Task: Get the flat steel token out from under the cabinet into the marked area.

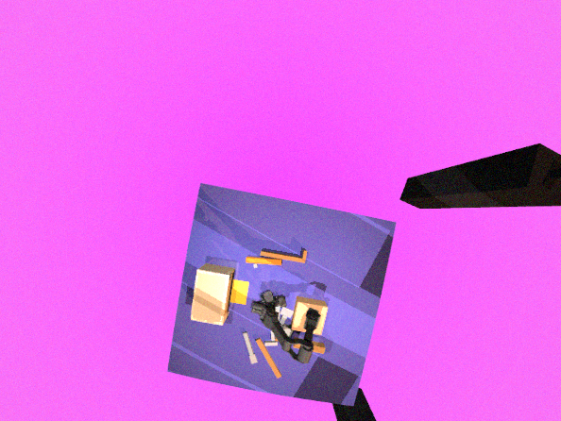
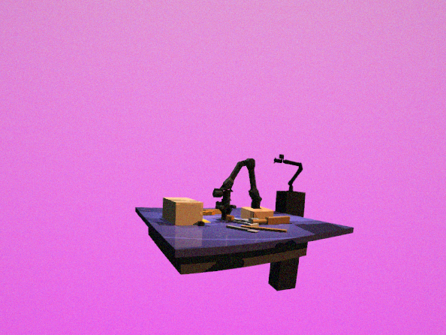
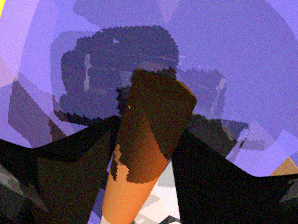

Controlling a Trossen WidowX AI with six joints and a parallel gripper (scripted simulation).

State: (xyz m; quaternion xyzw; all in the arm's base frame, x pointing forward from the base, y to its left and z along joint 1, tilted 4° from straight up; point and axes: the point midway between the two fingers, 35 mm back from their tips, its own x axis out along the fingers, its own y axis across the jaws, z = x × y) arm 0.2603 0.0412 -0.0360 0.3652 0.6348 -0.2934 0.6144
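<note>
The cabinet (image 1: 210,294) (image 2: 188,212) is a tan box at the left of the table. The marked area (image 1: 240,292) (image 2: 206,221) is a yellow patch against its front. The steel token cannot be made out in any view. My gripper (image 1: 269,306) (image 2: 225,215) (image 3: 145,127) is low over the table, between the patch and my base. It is shut on an orange handle (image 3: 137,170), which slants between the black fingers in the wrist view. The rest of the held tool is mostly hidden by the fingers and arm; pale pieces show near it.
My arm stands on a tan block (image 1: 298,316) (image 2: 263,213). A grey bar (image 1: 249,348) and an orange bar (image 1: 268,359) lie on one side. An L-shaped orange piece (image 1: 283,256), another orange bar (image 1: 263,261) and a small white piece (image 1: 255,265) lie on the other.
</note>
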